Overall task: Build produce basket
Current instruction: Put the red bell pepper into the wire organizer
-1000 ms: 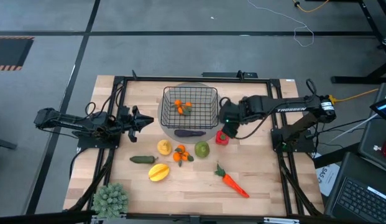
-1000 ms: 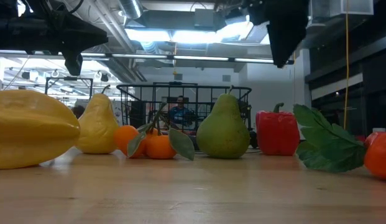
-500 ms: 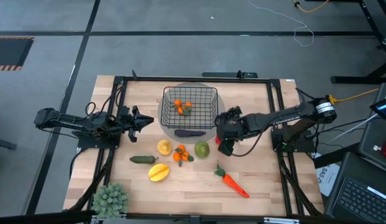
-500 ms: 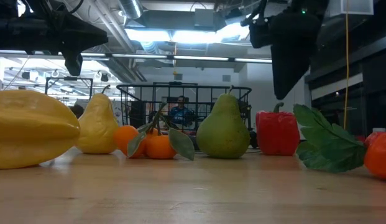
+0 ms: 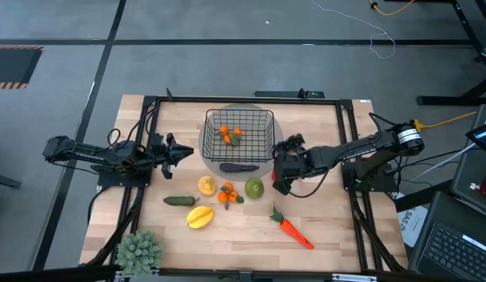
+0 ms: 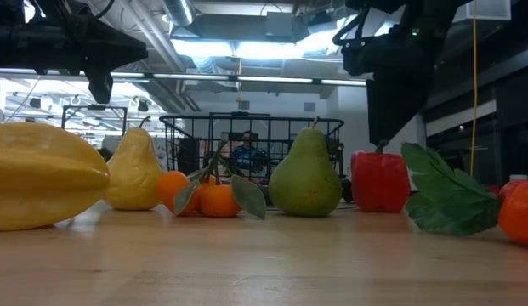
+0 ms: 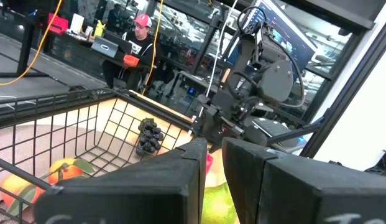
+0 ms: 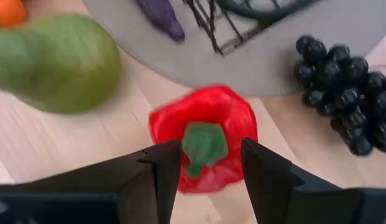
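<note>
The black wire basket (image 5: 239, 133) stands on a round grey mat (image 5: 211, 160) and holds tangerines (image 5: 229, 133). The red pepper (image 8: 205, 134) stands upright on the wood beside the mat, next to dark grapes (image 8: 345, 93). My right gripper (image 8: 205, 165) hangs open just over the pepper (image 6: 380, 180), pointing steeply down, one finger on each side of its green stem. In the low view its fingertips (image 6: 384, 140) end at the height of the stem's top. A purple eggplant (image 5: 239, 167) lies on the mat before the basket. My left gripper (image 5: 184, 151) waits shut, left of the basket.
Before the basket lie a yellow pear (image 5: 207, 186), leafy tangerines (image 5: 227, 193), a green pear (image 5: 253, 188), a cucumber (image 5: 180, 200), a starfruit (image 5: 199, 216) and a carrot (image 5: 289, 227). A spiky potted plant (image 5: 139, 251) stands at the near left corner. A black frame (image 5: 149, 102) borders the table.
My right gripper has come down and toward the table's near edge from beside the basket, tipping steeper, and now covers the red pepper from above. Its fingers have kept the same gap. The pepper has stayed in place.
</note>
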### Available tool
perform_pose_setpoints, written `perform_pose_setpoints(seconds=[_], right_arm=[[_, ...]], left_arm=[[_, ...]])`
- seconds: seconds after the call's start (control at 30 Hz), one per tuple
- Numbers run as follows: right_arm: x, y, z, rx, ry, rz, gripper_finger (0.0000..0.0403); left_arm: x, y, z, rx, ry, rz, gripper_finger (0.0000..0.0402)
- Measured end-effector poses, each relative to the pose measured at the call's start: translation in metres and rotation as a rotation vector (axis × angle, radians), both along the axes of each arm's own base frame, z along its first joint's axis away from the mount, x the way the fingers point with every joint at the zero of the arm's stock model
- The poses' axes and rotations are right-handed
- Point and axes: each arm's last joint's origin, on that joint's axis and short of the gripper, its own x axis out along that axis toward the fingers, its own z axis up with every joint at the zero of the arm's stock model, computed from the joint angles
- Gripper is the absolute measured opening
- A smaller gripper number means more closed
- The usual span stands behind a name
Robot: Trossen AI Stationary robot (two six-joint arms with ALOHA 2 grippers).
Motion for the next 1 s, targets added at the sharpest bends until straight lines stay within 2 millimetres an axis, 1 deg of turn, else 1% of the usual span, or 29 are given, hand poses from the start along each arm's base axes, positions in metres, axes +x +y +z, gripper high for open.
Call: perform_pose_setpoints(seconds=[0.3,0.43,0.5,0.6,0.73,0.83,1.0], right_arm=[[0.001,0.001,0.0,0.026,-0.011,0.007,0.0155],[0.001,0.002,0.0,0.028,-0.011,0.01,0.0155],[0.001,0.002,0.0,0.028,-0.011,0.01,0.0155],[0.001,0.002,0.0,0.028,-0.011,0.01,0.0155],[0.001,0.002,0.0,0.028,-0.011,0.01,0.0155],[0.001,0.002,0.0,0.028,-0.011,0.01,0.0155],[0.001,0.002,0.0,0.028,-0.011,0.01,0.0155]], left_arm=[[0.0,0.0,0.0,-0.001,0.0,-0.001,0.0041],[0.0,0.0,0.0,-0.04,-0.009,-0.027,0.0041],[0.001,-0.002,-0.003,0.024,0.039,-0.054,0.0041],[0.003,-0.004,-0.018,0.089,0.195,-0.128,0.0041],[0.002,-0.003,-0.033,0.003,0.344,-0.116,0.0041],[0.002,-0.003,-0.037,-0.051,0.366,-0.098,0.0041],[0.002,-0.006,-0.034,-0.053,0.343,-0.154,0.0041]])
